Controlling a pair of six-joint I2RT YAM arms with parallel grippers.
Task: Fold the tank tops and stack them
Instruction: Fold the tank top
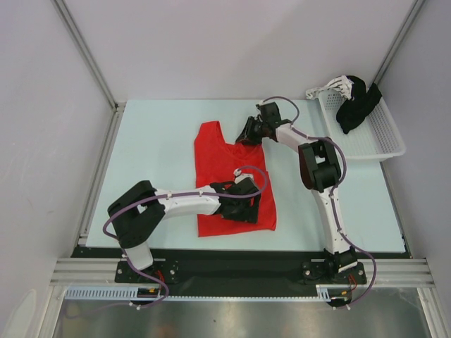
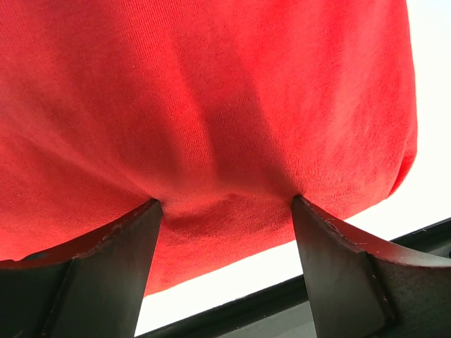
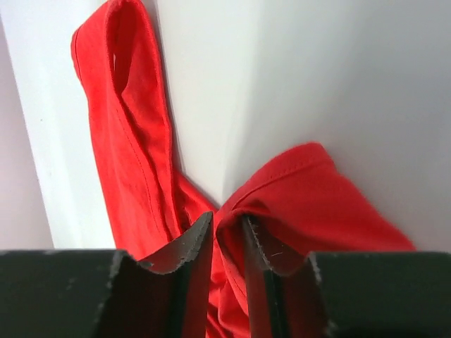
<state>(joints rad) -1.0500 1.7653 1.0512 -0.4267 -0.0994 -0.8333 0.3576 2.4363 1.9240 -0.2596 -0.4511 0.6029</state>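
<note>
A plain red tank top [image 1: 224,160] lies flat on the pale table, straps toward the far side. My left gripper [image 1: 243,206] is over its lower right part. In the left wrist view the left gripper [image 2: 225,201] stands open, both fingertips pressing down on the red fabric [image 2: 211,105] near its hem. My right gripper [image 1: 249,132] is at the tank top's far right shoulder strap. In the right wrist view the right gripper [image 3: 227,217] has its jaws drawn close, with a fold of the strap [image 3: 296,190] pinched between them. The other strap [image 3: 127,120] lies loose to the left.
A white mesh basket [image 1: 386,138] stands at the back right of the table, holding a black garment [image 1: 356,104] and a white item [image 1: 337,87]. Metal frame posts stand at the table's far corners. The black front edge of the table [image 2: 282,299] runs just beyond the hem.
</note>
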